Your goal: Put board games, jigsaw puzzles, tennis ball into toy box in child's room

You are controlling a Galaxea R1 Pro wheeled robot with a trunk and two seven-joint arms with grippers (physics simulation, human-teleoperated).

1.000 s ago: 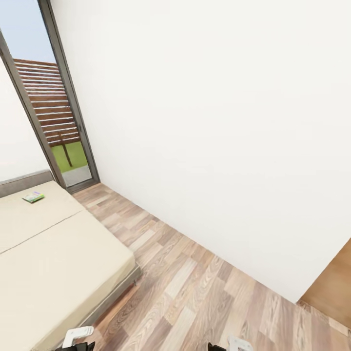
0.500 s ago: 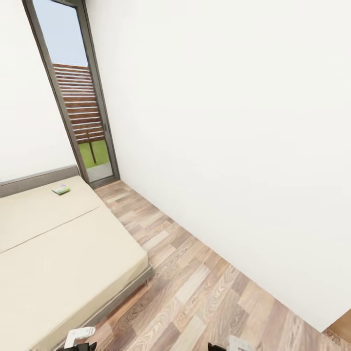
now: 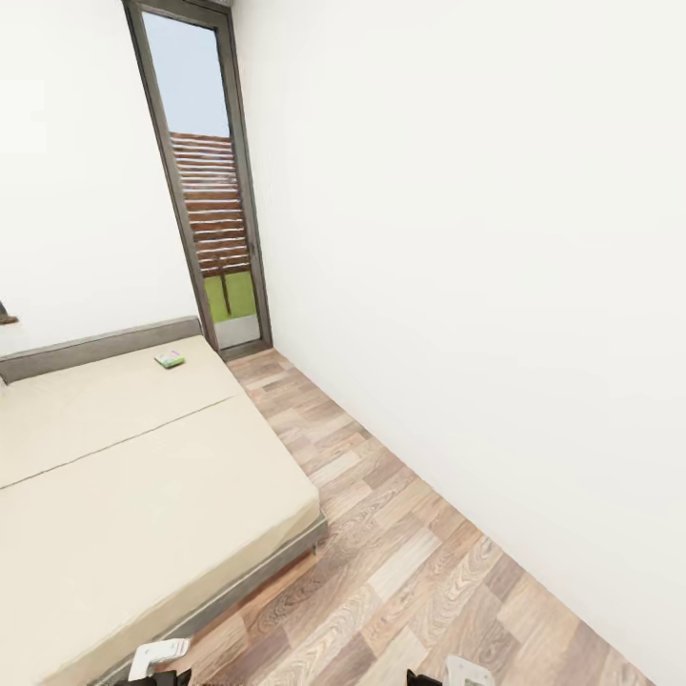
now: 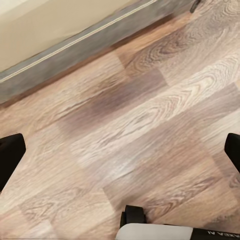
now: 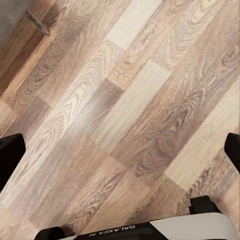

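A small white-and-green board game lies flat on the bed, near its dark grey headboard. The bed has a beige sheet and runs along the left of the head view. My left gripper hangs open over the wood floor beside the bed's grey frame, with nothing between its fingers. My right gripper is open too, over bare floorboards, a bed leg at the picture's corner. The table, toy box, jigsaw puzzles and tennis ball are out of view.
A tall dark-framed window stands at the far end of the room, past the bed's head. A white wall runs along the right. Between wall and bed lies a strip of wood-plank floor.
The camera has swung left, so the bed, window and board game sit further right in the picture. The doorway at the right edge has left the view. Nothing was picked up.
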